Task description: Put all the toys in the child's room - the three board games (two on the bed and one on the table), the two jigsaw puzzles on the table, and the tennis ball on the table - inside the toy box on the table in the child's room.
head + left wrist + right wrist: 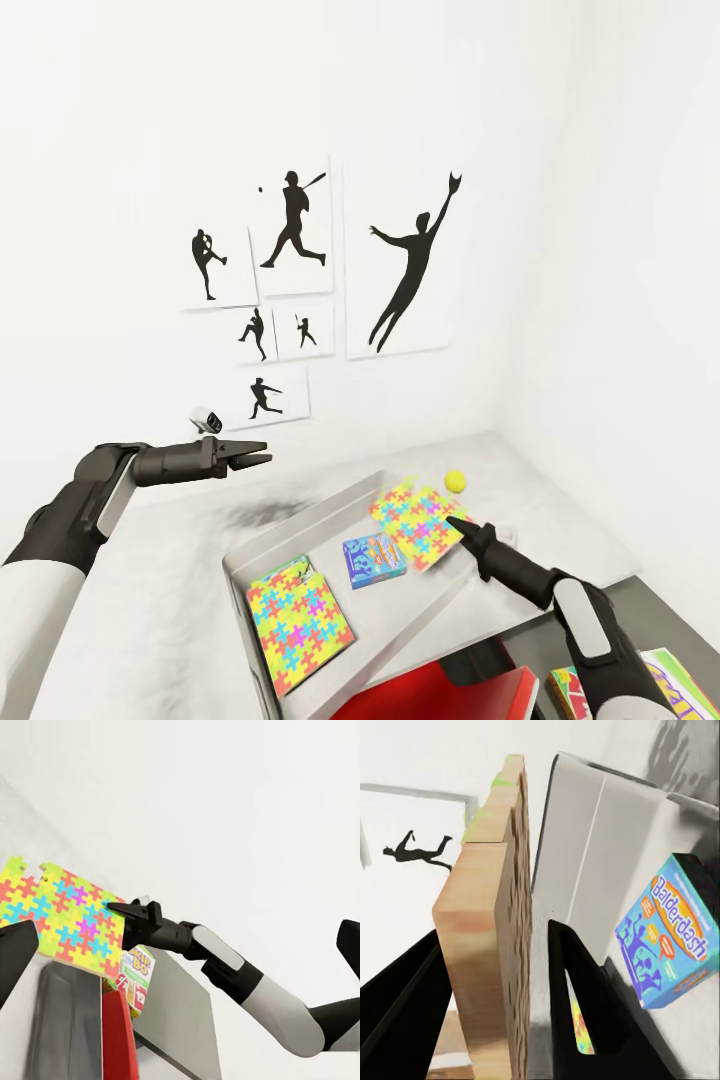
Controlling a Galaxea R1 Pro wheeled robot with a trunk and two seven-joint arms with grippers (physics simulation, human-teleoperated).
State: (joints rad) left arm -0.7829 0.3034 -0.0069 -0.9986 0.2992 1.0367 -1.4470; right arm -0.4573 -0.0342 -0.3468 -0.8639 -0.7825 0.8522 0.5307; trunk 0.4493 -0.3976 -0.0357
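The right gripper [462, 524], at lower right of the head view, pinches one jigsaw puzzle [420, 524] by its edge. The right wrist view shows the plywood-coloured edge of this puzzle [491, 937] clamped between the two dark fingers [577, 997]. The puzzle is held tilted above the far right end of the toy box [300, 535], apparently so that it can be lowered flat into the free area there.

Inside the toy box, a second jigsaw puzzle [298, 622] lies flat at the near left. The small blue board game [374, 560] lies in the middle, just beside the held puzzle.

The left gripper [255, 456], at middle left of the head view, hangs above the counter [150, 580] with its fingers wide apart and nothing between them, well apart from the work.

The tennis ball [456, 482] rests on the counter beyond the held puzzle, outside the toy box. A white and green board game [680, 690] shows at the lower right corner, partly cut off. A red object [440, 695] sits below the near wall of the toy box. The blue board game limits the space available for release.
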